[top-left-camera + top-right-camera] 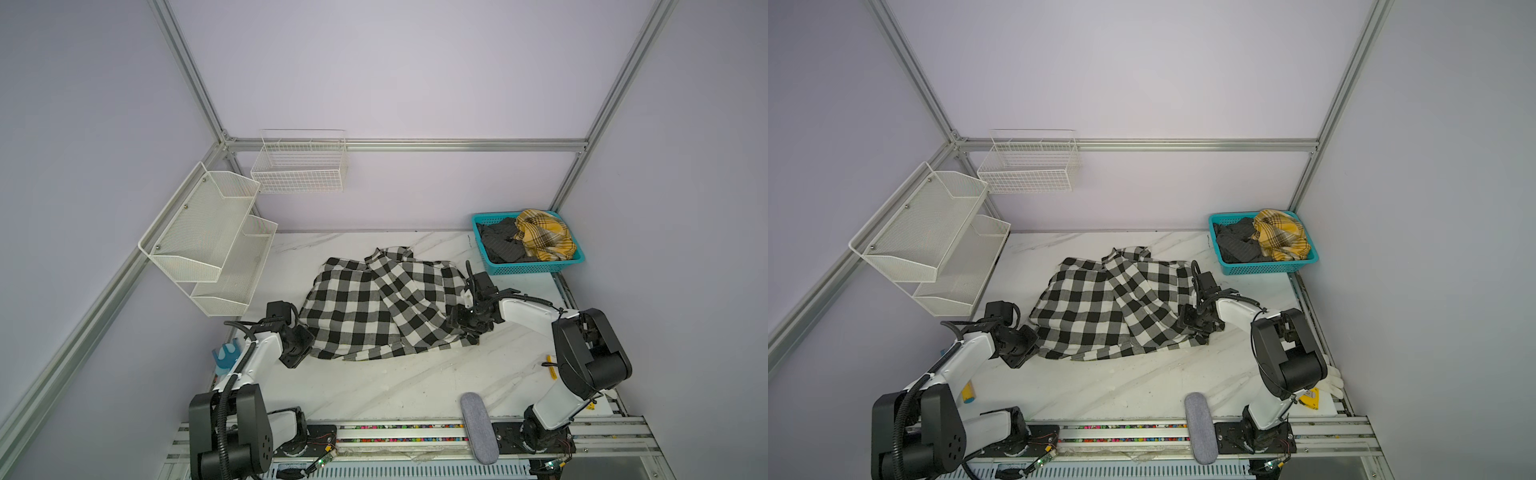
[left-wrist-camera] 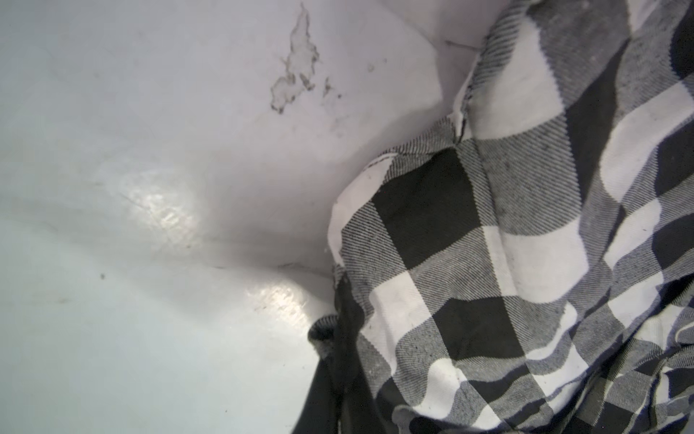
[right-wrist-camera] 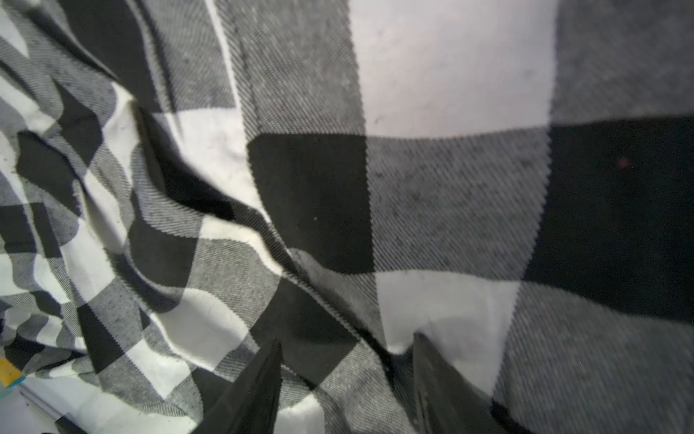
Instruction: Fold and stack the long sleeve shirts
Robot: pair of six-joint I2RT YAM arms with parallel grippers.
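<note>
One of the long sleeve shirts, a black-and-white checked shirt (image 1: 374, 307) (image 1: 1100, 307), lies spread and rumpled on the white marble table (image 1: 395, 382). My left gripper (image 1: 301, 338) (image 1: 1029, 338) sits at its left edge. In the left wrist view this gripper (image 2: 343, 327) is shut on a pinch of the shirt's hem (image 2: 432, 263). My right gripper (image 1: 457, 320) (image 1: 1185, 318) rests on the shirt's right edge. In the right wrist view it (image 3: 347, 340) stands open, its dark fingers (image 3: 268, 379) apart with a fold of checked cloth (image 3: 338, 210) between them.
A teal basket (image 1: 536, 269) at the back right holds a yellow plaid shirt (image 1: 540, 235) and a dark grey one (image 1: 498, 241). White mesh shelves (image 1: 208, 241) and a wire basket (image 1: 299, 166) hang at the back left. A grey pad (image 1: 478, 428) lies on the front rail.
</note>
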